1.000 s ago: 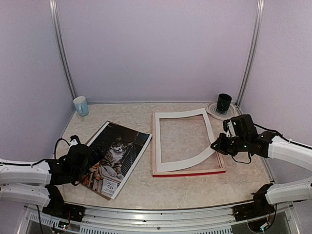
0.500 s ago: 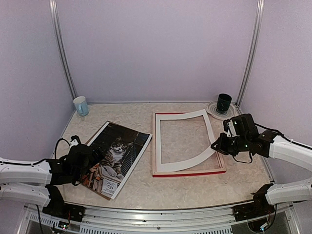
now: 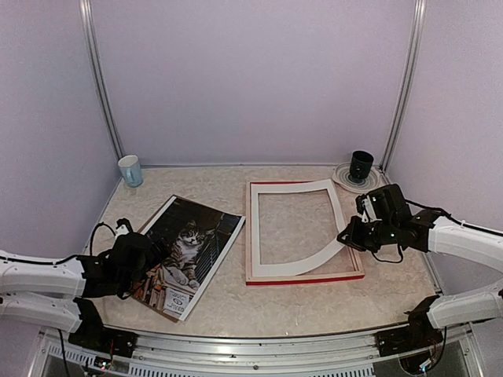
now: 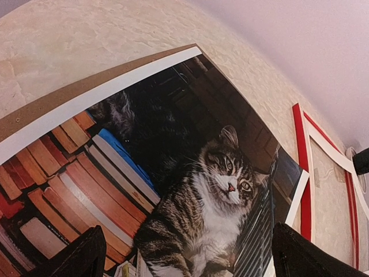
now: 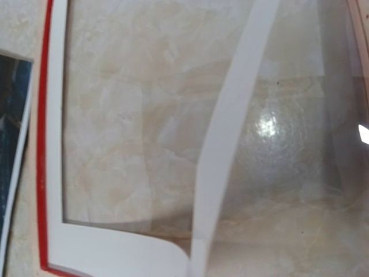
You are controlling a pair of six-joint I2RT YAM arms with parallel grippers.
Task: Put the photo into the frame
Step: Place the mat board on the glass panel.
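The photo [image 3: 191, 250], a cat among books, lies on the table at the left with a brown backing board [image 4: 86, 86] under it. My left gripper [image 3: 152, 257] hovers over its near-left part, open, with the cat [image 4: 219, 196] between its dark fingertips [image 4: 75, 257]. The red frame [image 3: 306, 279] lies face down at centre. A white mat [image 3: 299, 265] rests inside it, its right edge curving up to my right gripper [image 3: 346, 236], which is shut on it. In the right wrist view the mat's strip [image 5: 230, 144] crosses the frame's pane; the fingers do not show there.
A pale blue cup [image 3: 130, 170] stands at the back left. A dark green cup [image 3: 361, 166] sits on a plate [image 3: 343, 179] at the back right, just behind the frame. Walls close in the table on three sides.
The mat's lifted right side has sunk slightly lower toward the frame as my right gripper eased down slightly. The left arm and the photo have barely moved.
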